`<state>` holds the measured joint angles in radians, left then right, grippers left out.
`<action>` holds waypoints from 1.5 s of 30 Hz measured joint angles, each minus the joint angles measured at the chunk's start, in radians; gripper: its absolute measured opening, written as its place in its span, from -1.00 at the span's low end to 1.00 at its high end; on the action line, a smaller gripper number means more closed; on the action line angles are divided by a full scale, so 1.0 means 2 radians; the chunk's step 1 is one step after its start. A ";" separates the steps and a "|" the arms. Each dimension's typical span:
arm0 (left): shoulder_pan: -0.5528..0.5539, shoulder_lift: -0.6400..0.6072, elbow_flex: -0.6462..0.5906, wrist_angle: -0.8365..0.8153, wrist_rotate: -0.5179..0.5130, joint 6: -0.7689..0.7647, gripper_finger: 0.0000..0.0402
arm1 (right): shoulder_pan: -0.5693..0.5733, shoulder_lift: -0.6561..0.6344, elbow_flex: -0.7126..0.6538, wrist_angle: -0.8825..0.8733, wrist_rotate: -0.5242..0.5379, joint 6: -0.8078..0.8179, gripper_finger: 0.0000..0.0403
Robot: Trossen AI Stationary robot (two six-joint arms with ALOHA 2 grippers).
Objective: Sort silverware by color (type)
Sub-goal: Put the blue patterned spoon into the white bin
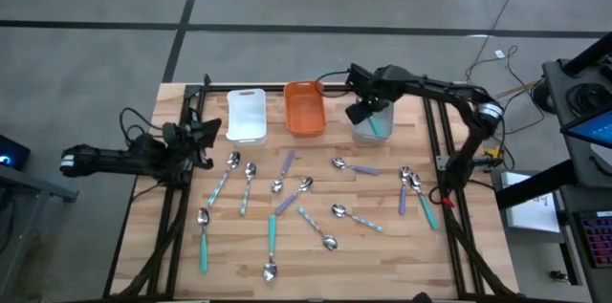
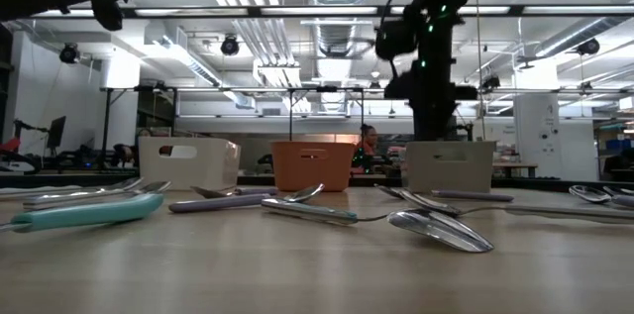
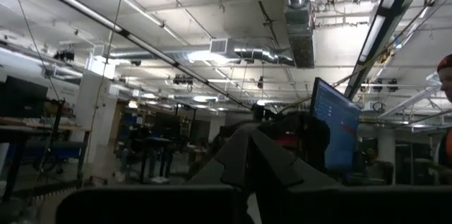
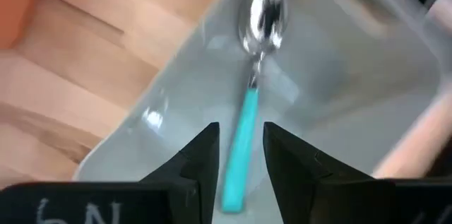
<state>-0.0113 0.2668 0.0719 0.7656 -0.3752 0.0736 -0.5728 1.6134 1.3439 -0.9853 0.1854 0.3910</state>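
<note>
One teal spoon (image 4: 247, 97) in grey bin (image 4: 367, 90)

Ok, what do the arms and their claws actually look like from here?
Both arms are dark, nearly black, built of slim jointed segments. The right arm has a pale grey band near its base, and the left arm a similar white band at its outer end, with thin black cables looping near both. The right claw has two black, wedge-shaped fingers, and white handwritten marks show on its body.

Spoons (image 1: 287, 198) crowd table mid; strip before bins (image 1: 304, 109) free
</note>
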 joint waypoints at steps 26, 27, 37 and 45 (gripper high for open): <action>0.000 0.120 0.000 0.034 -0.072 -0.252 -1.00 | 0.226 -0.253 -0.393 0.657 -0.017 -0.207 -0.74; 0.000 0.125 0.000 0.038 -0.073 -0.252 -1.00 | 0.224 -0.253 -0.393 0.657 -0.016 -0.212 -0.74; 0.000 0.163 0.000 0.067 -0.119 -0.252 -1.00 | 0.221 -0.251 -0.387 0.659 -0.014 -0.262 -0.74; 0.000 0.177 0.000 0.075 -0.148 -0.251 -1.00 | 0.221 -0.249 -0.387 0.658 -0.014 -0.280 -0.74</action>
<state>-0.0113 0.6212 0.0715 0.9161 -0.6721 -0.4287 -0.1314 1.1156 0.5690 0.3314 0.1581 -0.1684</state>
